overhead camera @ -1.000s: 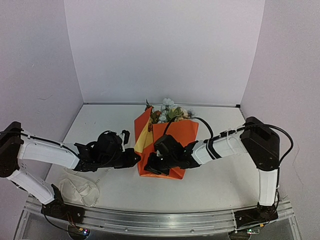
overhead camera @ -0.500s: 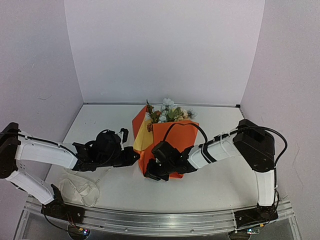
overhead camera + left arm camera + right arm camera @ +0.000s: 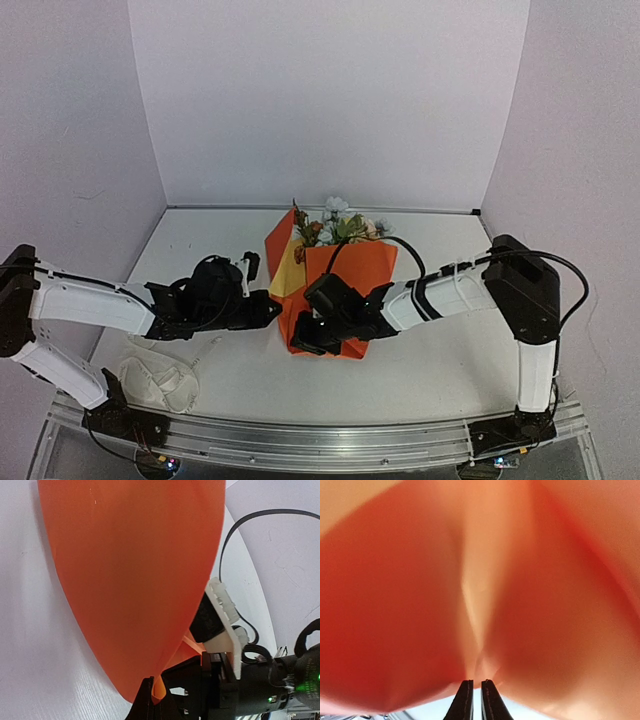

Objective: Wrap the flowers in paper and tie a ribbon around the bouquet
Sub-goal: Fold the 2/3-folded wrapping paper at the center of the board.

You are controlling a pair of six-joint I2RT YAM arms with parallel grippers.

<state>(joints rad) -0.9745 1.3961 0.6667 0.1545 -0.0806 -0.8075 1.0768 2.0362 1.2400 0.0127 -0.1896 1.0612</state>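
Observation:
The orange paper (image 3: 352,268) stands folded up around the flowers (image 3: 335,222), whose pale blue, peach and rust heads poke out at its far end; a yellow inner face shows on the left. My left gripper (image 3: 272,313) is shut on the paper's near left edge, and a curl of orange (image 3: 159,690) sits pinched between its fingers (image 3: 145,702). At the near corner of the wrap my right gripper (image 3: 298,340) has its fingertips (image 3: 465,692) a narrow slit apart, right against a crease of the paper (image 3: 480,580). The ribbon (image 3: 160,380) lies in a loose white heap at the near left.
The right arm's black wrist and cable (image 3: 235,680) sit close beside my left gripper. White walls (image 3: 330,100) close the table on three sides. A metal rail (image 3: 320,440) runs along the near edge.
My right gripper slid left along the paper's near edge, then came back a little. The paper's left flap stands slightly more upright. The left arm has barely moved.

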